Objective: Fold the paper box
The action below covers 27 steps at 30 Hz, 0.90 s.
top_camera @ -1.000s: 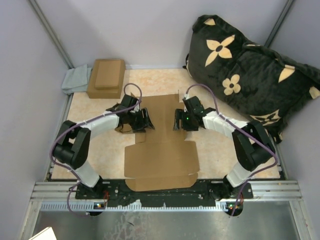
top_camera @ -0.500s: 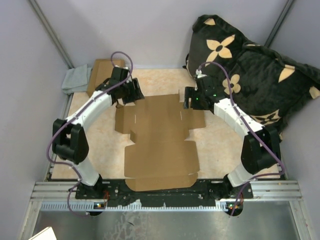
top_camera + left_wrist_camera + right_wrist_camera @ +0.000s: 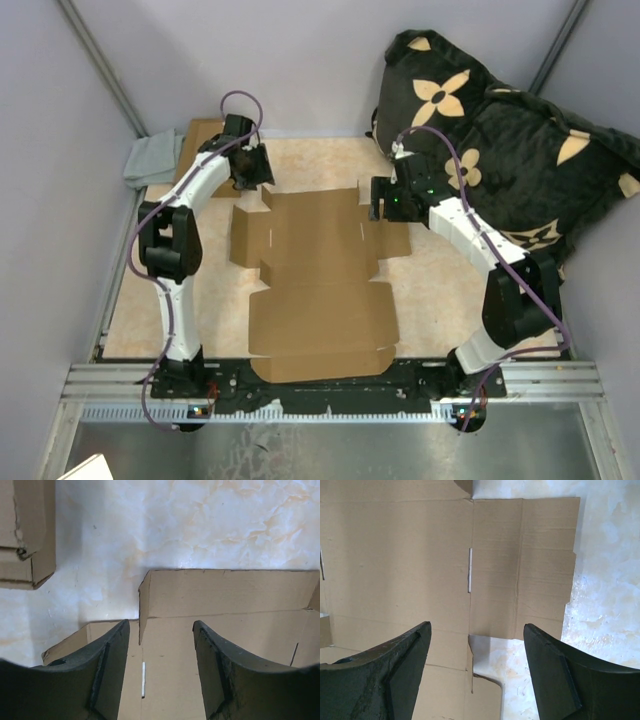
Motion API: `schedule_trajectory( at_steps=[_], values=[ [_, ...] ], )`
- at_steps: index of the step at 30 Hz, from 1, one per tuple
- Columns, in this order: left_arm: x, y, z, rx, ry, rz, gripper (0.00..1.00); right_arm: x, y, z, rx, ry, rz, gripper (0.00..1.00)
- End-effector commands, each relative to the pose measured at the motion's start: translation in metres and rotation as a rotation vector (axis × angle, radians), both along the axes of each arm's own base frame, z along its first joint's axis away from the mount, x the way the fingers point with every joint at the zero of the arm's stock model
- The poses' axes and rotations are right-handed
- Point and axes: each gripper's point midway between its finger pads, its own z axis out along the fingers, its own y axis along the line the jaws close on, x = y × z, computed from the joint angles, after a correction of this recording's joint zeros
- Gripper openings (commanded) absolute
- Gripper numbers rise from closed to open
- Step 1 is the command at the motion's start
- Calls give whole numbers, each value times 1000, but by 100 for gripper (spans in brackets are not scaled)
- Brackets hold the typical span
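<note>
table [image 3: 440, 290], marbled, bearing the paper box [image 3: 318, 275]: a die-cut sheet lying flat and unfolded at centre, its near edge by the arm bases. left gripper [image 3: 250, 168] and right gripper [image 3: 380, 198] hover over its far corners, jaws spread, both empty. risk: the sheet is loose, so an uneven push would likely skate or twist it. a finger catching the far-left flap [image 3: 225, 592], which appears slightly raised, could crease it off the score line.

On the marbled desk [image 3: 440, 300], a small stacked pair of brown cardboard boxes [image 3: 27, 525] sits at eleven o'clock, with a crumpled grey cloth [image 3: 150, 160] just beside it. A black cushion [image 3: 500, 140] with cream flowers fills the two o'clock corner.
</note>
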Motion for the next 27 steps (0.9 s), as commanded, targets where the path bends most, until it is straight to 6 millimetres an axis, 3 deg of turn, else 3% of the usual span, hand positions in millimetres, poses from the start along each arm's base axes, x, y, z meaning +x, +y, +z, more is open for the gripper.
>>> schedule_trajectory(
  at_steps=[1, 12, 15, 19, 27],
  values=[
    [9, -1, 1, 32, -10, -23, 60, 2, 5, 6, 28, -28, 24, 75],
    [14, -6, -38, 32, 57, -48, 51, 1, 5, 5, 23, -20, 28, 75],
    [14, -7, -40, 31, 61, -53, 40, 2, 5, 5, 22, -17, 28, 75],
    [16, -6, -31, 38, 38, -55, 1, 3, 5, 6, 22, -15, 25, 75],
    [4, -7, 23, -8, -125, -77, 0, 8, 5, 22, 16, -35, 18, 75]
  ],
)
